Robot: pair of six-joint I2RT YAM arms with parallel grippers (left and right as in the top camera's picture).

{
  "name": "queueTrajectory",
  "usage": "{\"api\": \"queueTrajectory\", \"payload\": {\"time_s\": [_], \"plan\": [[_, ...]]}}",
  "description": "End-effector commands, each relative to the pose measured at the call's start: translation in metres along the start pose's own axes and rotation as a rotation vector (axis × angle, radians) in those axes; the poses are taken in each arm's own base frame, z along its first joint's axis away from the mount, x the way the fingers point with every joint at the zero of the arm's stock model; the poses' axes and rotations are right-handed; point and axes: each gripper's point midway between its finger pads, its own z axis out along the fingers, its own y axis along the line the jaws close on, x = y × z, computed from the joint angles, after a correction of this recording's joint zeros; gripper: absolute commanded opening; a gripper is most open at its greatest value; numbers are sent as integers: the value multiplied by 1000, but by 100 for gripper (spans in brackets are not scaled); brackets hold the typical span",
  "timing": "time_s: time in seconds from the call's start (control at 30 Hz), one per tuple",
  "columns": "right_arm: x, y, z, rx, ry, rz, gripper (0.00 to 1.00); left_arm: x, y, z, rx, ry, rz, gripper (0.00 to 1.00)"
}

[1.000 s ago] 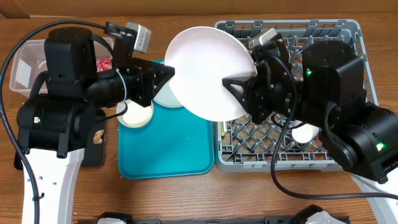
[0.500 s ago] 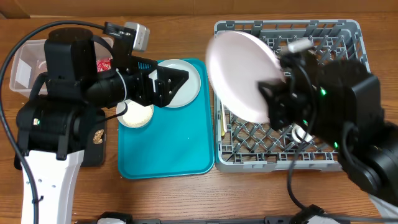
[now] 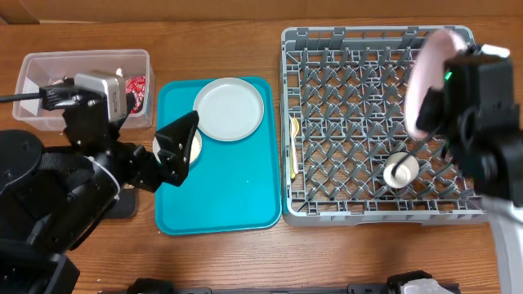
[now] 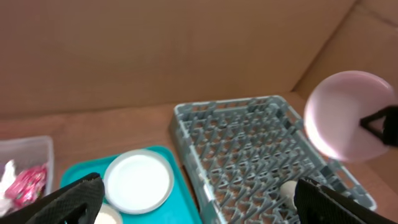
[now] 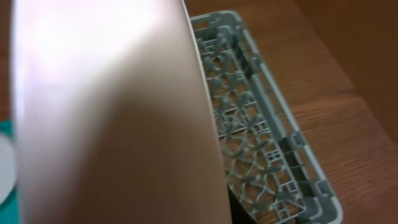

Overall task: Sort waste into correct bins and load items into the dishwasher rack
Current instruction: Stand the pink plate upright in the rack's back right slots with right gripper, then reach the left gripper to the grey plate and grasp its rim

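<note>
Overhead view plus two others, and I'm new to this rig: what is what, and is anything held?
Two robot arms work at a table. The overhead view looks straight down; the other two come from a camera on each wrist. The right gripper holds a pink plate on edge above the rack, which has a cup in it; that plate fills the right wrist view. The left gripper is open and empty, over a teal tray carrying a grey plate and a small bowl. A clear tub sits far left.
</note>
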Motion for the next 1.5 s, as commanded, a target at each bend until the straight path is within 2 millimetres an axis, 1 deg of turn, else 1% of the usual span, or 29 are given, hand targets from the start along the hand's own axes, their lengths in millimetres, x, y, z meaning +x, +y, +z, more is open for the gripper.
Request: {"api": "queueTrajectory", "payload": {"time_s": [0.0, 0.2, 0.33, 0.37, 0.47, 0.53, 0.63, 0.7, 0.77, 0.83, 0.93, 1.07, 1.13, 1.2, 1.23, 1.3, 1.33, 1.37, 1.4, 1.47], "plan": [[-14, -12, 27, 57, 19, -57, 12, 4, 12, 8, -62, 30, -12, 100], [-26, -9, 82, 96, 68, -224, 12, 10, 16, 17, -68, 67, -23, 100], [-32, -2, 120, 103, 91, -371, 17, 14, 19, 23, -72, 91, -31, 100], [-33, -2, 125, 105, 96, -388, 17, 15, 20, 25, -73, 99, -33, 100], [-29, 3, 150, 79, 128, -392, 22, 21, 23, 33, -78, 135, -44, 100], [-18, 13, 168, -2, 178, -403, 22, 29, 25, 39, -80, 175, -56, 100], [-7, 18, 187, -56, 226, -403, 20, 38, 29, 45, -89, 221, -70, 100], [-3, 15, 200, -48, 246, -395, 18, 43, 32, 50, -93, 249, -79, 100], [0, 16, 206, -67, 261, -389, 17, 48, 34, 55, -99, 275, -91, 100], [-1, 20, 206, -83, 255, -387, 16, 51, 36, 59, -105, 293, -115, 100], [-6, 19, 202, -81, 235, -382, 15, 53, 34, 63, -91, 305, -135, 100], [-15, 18, 188, -87, 199, -355, 14, 52, 30, 64, -65, 304, -137, 100], [-20, 23, 175, -126, 169, -346, 14, 52, 29, 64, -57, 303, -138, 100], [-28, 34, 154, -212, 122, -330, 14, 53, 25, 64, -34, 310, -142, 100], [-32, 41, 139, -270, 93, -310, 15, 54, 24, 64, -30, 316, -143, 100], [-41, 54, 106, -383, 39, -237, 18, 58, 25, 65, -24, 337, -119, 100], [-44, 61, 88, -448, 14, -200, 23, 62, 28, 66, -41, 351, -108, 100], [-47, 68, 69, -520, -6, -160, 29, 66, 36, 67, -84, 370, -108, 100], [-49, 79, 36, -634, -28, -97, 41, 73, 49, 71, -149, 398, -118, 100], [-46, 87, 2, -750, -30, -37, 50, 84, 64, 79, -216, 449, -124, 100]]}}
